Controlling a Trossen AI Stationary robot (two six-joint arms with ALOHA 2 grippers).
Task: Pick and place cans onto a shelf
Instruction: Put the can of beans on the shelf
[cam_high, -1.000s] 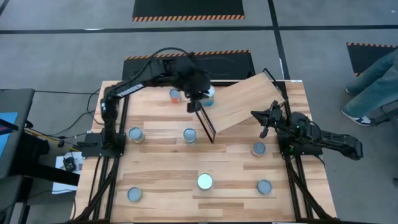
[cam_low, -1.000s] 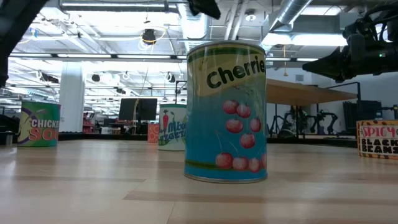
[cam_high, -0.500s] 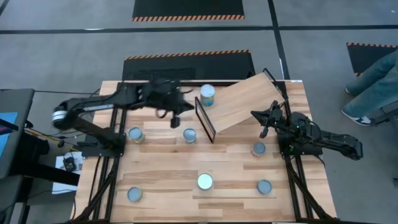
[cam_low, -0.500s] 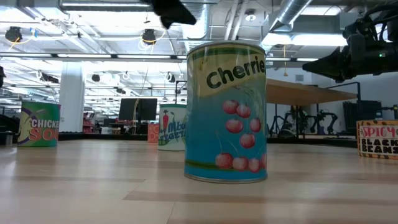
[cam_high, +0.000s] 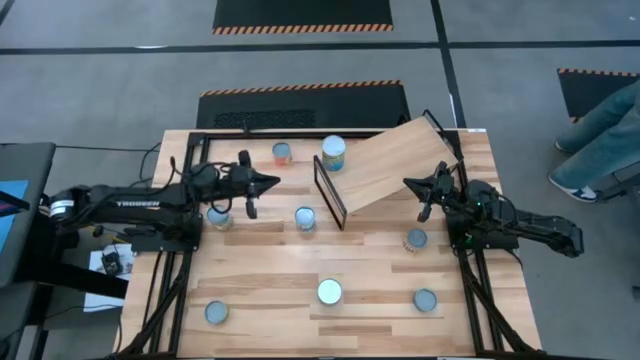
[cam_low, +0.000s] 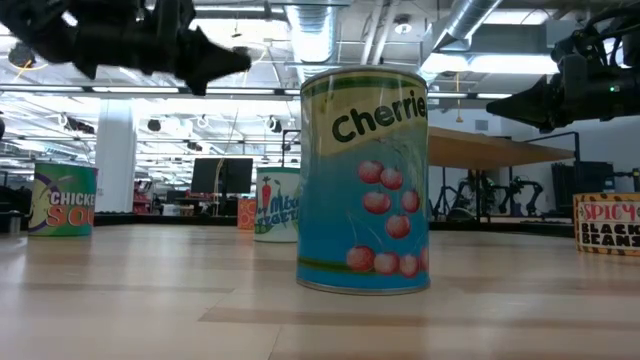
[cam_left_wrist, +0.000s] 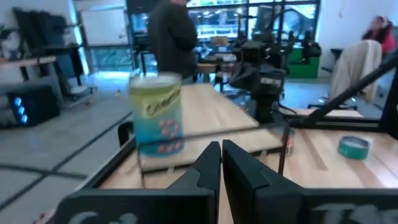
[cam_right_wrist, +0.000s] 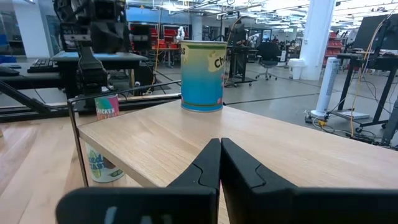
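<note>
A teal and yellow can (cam_high: 333, 152) stands upright on its base at the far left corner of the slanted plywood shelf (cam_high: 392, 168); it also shows in the left wrist view (cam_left_wrist: 157, 112) and the right wrist view (cam_right_wrist: 202, 74). My left gripper (cam_high: 264, 182) is shut and empty above the table, left of the shelf. My right gripper (cam_high: 410, 184) is shut and empty, over the shelf's right part. Several more cans stand on the table, among them an orange one (cam_high: 282, 153), one by the shelf's black frame (cam_high: 305, 217) and the cherries can (cam_low: 365, 180).
Other cans stand at the left (cam_high: 218, 217), right (cam_high: 416, 239), near middle (cam_high: 328, 292), near right (cam_high: 425, 300) and near left (cam_high: 215, 313). The shelf's black frame (cam_high: 330, 196) stands at its left end. A person's legs (cam_high: 600, 140) show beyond the table's right edge.
My left gripper has drawn away from the can on the shelf, toward the table's left edge and downward. The can stays upright on the shelf's far left corner. My right gripper has kept still.
</note>
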